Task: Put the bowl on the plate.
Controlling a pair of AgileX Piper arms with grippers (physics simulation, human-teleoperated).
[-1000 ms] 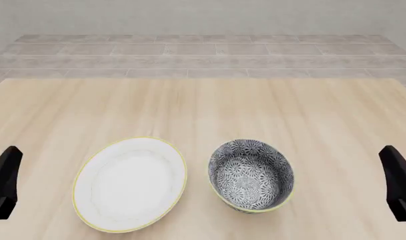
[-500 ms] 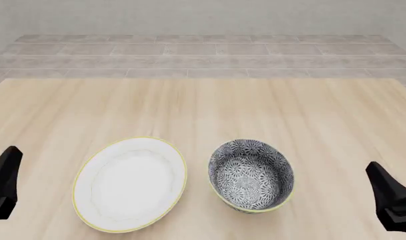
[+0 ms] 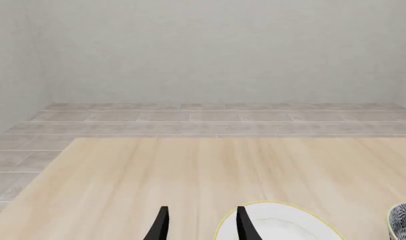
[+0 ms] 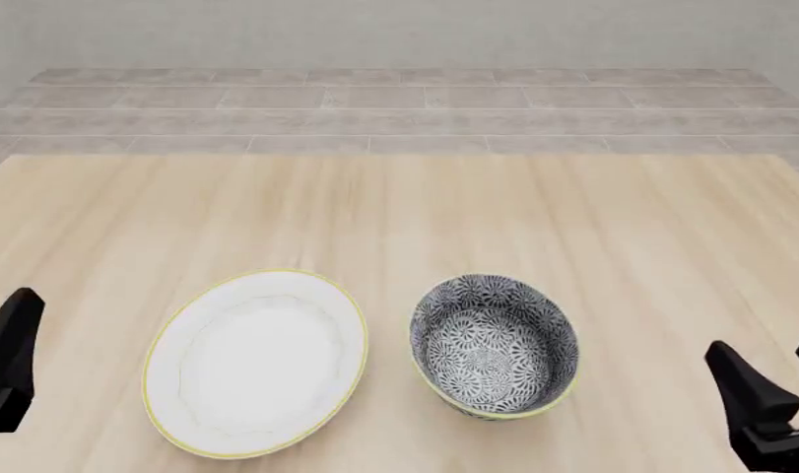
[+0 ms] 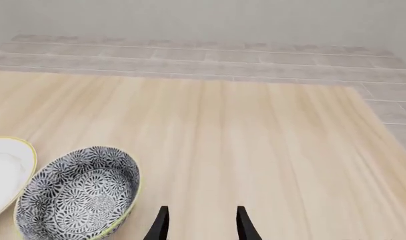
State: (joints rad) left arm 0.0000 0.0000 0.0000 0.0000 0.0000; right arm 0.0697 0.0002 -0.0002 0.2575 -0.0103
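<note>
My right pincer hangs low at the table's near right edge with fingers parted on nothing, clear of the bowl beside it. My left pincer, likewise spread and empty, sits at the near left edge, apart from the plate. Bowl and plate lie side by side on the wood, just apart, the bowl to the plate's right.
</note>
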